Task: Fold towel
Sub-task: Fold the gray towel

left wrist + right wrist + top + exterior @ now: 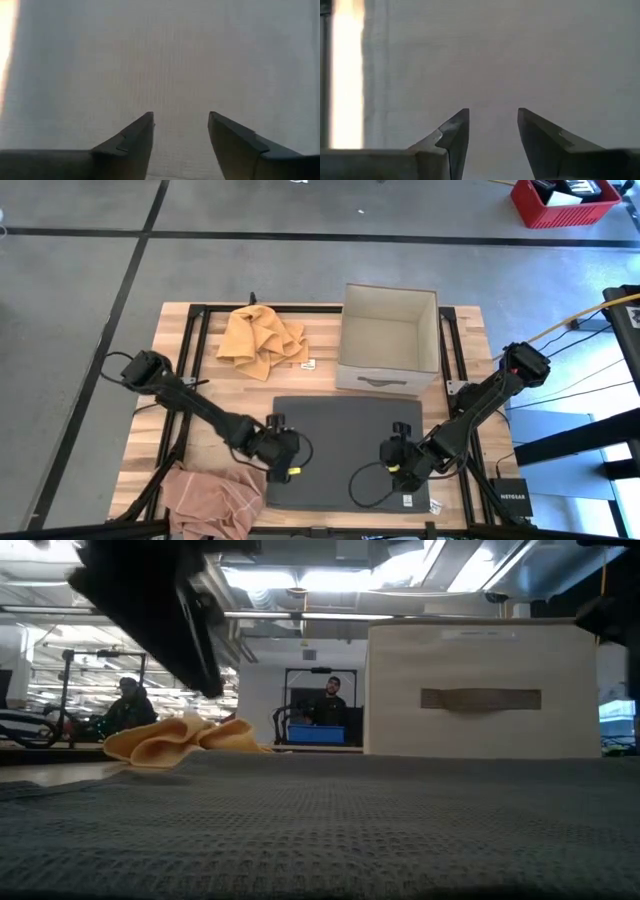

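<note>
A dark grey towel (345,448) lies spread flat on the table, filling the low view's foreground (320,830). My left gripper (283,452) hangs over the towel's near left part; in the left wrist view its fingers stand open (180,122) above the pale weave (165,60). My right gripper (399,460) hangs over the towel's near right part, also open (492,117), with the towel's cloth (510,55) and its edge showing past the fingers. Neither gripper touches the cloth.
A beige fabric box (388,338) stands at the table's far right, behind the towel. A crumpled yellow cloth (260,335) lies at the far left. A pinkish cloth (210,498) is bunched at the near left corner. People (330,700) are in the room beyond.
</note>
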### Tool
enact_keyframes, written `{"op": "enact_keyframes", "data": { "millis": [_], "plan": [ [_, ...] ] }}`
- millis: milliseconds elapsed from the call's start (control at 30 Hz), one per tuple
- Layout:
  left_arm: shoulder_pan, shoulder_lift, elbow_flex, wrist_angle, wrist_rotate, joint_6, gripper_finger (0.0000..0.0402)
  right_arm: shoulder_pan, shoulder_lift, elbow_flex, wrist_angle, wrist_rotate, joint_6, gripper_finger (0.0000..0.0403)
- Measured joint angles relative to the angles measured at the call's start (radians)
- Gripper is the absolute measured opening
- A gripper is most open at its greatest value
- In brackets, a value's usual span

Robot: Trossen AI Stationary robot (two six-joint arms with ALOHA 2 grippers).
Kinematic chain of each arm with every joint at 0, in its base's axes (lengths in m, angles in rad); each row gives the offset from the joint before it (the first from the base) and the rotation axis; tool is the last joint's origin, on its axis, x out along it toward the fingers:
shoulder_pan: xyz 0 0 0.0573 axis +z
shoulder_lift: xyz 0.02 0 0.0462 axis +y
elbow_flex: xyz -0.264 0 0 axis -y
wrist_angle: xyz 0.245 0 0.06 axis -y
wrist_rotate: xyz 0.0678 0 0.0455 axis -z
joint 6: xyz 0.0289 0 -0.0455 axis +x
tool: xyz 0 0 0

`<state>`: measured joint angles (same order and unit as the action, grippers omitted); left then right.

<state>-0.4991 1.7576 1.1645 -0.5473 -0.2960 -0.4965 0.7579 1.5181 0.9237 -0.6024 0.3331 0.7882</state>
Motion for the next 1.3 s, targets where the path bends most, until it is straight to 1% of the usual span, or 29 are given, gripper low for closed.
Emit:
{"op": "enact_keyframes", "data": {
  "millis": [100, 200, 267, 400, 500, 600, 833, 900, 967, 1100, 1300],
  "plan": [
    [0.035, 0.033, 0.0, -0.046, 0.045, 0.035, 0.022, -0.008, 0.0, 0.0, -0.051, 0.003, -0.007, 0.0178],
    [0.057, 0.067, 0.0, -0.133, 0.057, 0.056, 0.0241, -0.02, -0.002, 0.0, -0.127, -0.047, 0.04, 0.0198],
    [0.064, 0.089, -0.001, -0.162, 0.07, 0.066, 0.0246, -0.02, -0.004, 0.0, -0.173, -0.073, 0.074, 0.0218],
    [0.07, 0.115, 0.0, -0.142, 0.095, 0.083, 0.0246, -0.02, -0.004, 0.0, -0.218, -0.138, 0.098, 0.0261],
    [0.081, 0.131, 0.002, -0.148, 0.127, 0.06, 0.0243, -0.019, -0.004, 0.0, -0.227, -0.187, 0.1, 0.0281],
    [0.084, 0.132, -0.009, -0.14, 0.169, 0.039, 0.0242, -0.018, -0.004, 0.0, -0.244, -0.22, 0.102, 0.0283],
    [0.071, 0.131, -0.013, -0.179, 0.174, 0.006, 0.0241, 0.022, -0.004, -0.001, -0.343, -0.245, 0.124, 0.0276],
    [0.067, 0.131, -0.013, -0.179, 0.174, 0.007, 0.0241, 0.031, -0.004, -0.003, -0.394, -0.26, 0.129, 0.0279],
    [0.066, 0.132, -0.014, -0.175, 0.174, 0.01, 0.0241, 0.043, -0.004, -0.003, -0.404, -0.264, 0.128, 0.0284],
    [0.066, 0.132, -0.015, -0.174, 0.174, 0.007, 0.0241, 0.039, -0.005, -0.023, -0.374, -0.222, 0.097, 0.0289],
    [0.066, 0.133, -0.016, -0.174, 0.175, 0.008, 0.0241, 0.005, -0.004, -0.119, -0.259, -0.233, 0.067, 0.0281]
  ]
}}
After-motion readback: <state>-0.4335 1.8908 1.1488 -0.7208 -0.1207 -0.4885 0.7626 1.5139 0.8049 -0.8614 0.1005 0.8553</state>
